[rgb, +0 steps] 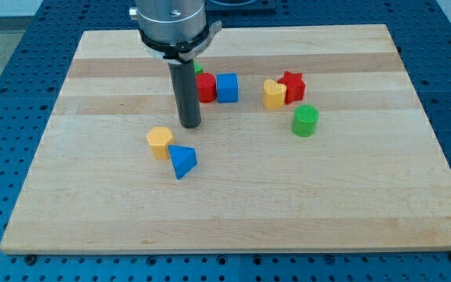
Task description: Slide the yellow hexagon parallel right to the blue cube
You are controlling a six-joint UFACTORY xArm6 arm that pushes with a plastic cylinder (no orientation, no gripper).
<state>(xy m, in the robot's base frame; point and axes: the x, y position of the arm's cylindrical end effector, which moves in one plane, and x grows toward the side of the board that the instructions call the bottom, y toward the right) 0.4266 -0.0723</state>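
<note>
Nearest the camera is the blue triangular block [182, 161], sitting low and left of centre on the table [327, 204], and touching it at its 10 o'clock is the yellow hexagon [160, 142]. That hexagon shows a flat six-sided top in orange-yellow with paler side faces, standing upright. My tip [190, 125] is down on the wood at the hexagon's 1 o'clock, near it but with a sliver of bare board between them. No hand on this arm at all, just the dark rod, so nothing opens, closes or holds; the rod only touches the board.

Up between 1 and 2 o'clock from the tip, the blue cube [227, 88] stands pressed against a red block [206, 88] at its 9 o'clock, with a scrap of green block [199, 69] peeking out behind the rod; its shape cannot be told. To the cube's 3 o'clock there is a short open gap, then a yellow heart-shaped block [274, 94] touching a red star [292, 85]. A green cylinder [305, 121] stands just below that pair, at 5 o'clock from the star.

Room to move: the whole lower half of the table is bare wood but for the triangle and the hexagon, wide open toward 6 o'clock and 3 o'clock. The hexagon sits well in from the left edge and the bottom edge.
</note>
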